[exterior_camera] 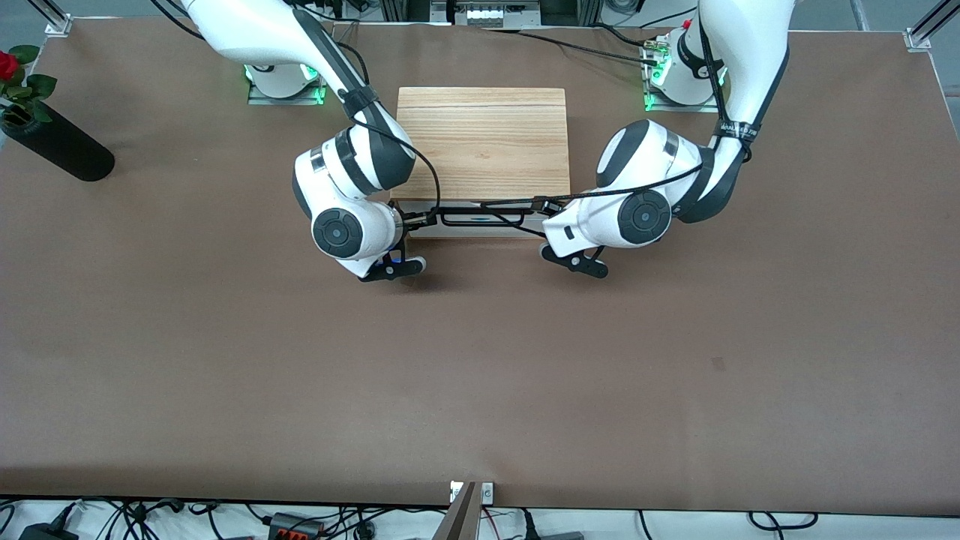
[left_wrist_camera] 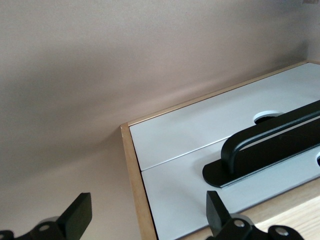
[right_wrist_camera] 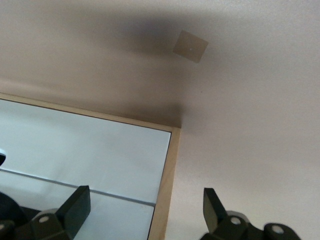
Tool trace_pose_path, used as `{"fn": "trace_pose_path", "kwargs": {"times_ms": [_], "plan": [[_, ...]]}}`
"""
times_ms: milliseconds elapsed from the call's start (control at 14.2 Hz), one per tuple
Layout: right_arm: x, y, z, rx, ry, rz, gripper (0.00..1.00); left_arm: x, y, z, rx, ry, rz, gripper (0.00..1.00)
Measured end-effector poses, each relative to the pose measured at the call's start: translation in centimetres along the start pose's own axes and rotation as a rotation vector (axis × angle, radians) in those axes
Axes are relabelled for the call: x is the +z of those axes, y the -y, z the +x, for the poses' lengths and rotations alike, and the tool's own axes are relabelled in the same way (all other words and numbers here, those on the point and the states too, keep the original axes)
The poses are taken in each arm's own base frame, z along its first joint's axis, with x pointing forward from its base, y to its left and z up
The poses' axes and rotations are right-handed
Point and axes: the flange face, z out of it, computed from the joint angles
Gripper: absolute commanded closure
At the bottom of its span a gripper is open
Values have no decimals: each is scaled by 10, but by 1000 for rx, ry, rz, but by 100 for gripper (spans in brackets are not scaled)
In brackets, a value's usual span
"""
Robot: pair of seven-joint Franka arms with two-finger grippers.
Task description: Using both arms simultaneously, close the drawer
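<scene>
left wrist view, drawer [left_wrist_camera: 200,150] corner between spread fingers [left_wrist_camera: 218,212]

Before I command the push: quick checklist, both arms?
1. Fingers free: ok. Left gripper and right gripper are open and hold nothing.
2. Arms placed: ok. Both grippers are in front of the drawer, each near the corner at its own arm's end.
3. Travel left: cannot tell. The white front looks about flush with the oak frame.
4. Handle: ok. It lies between the grippers and neither touches it.
5. Cable: cannot tell. It hangs across the handle area and may snag.
6. Vase: ok. It is at the right arm's end of the table, well away.
</scene>
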Motion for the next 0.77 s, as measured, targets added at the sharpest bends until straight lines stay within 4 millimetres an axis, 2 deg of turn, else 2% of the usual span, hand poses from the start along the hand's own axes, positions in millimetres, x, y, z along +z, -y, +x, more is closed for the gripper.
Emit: {"fn": "trace_pose_path", "kwargs": {"times_ms": [562,773], "plan": [[-1,1,0,-1,-3,-1,0,2,-1,0,1,-23,-2,0],[-21,6,1,-11,-39,11,0,-10,3,7,-6,-84,-12,0]]}}
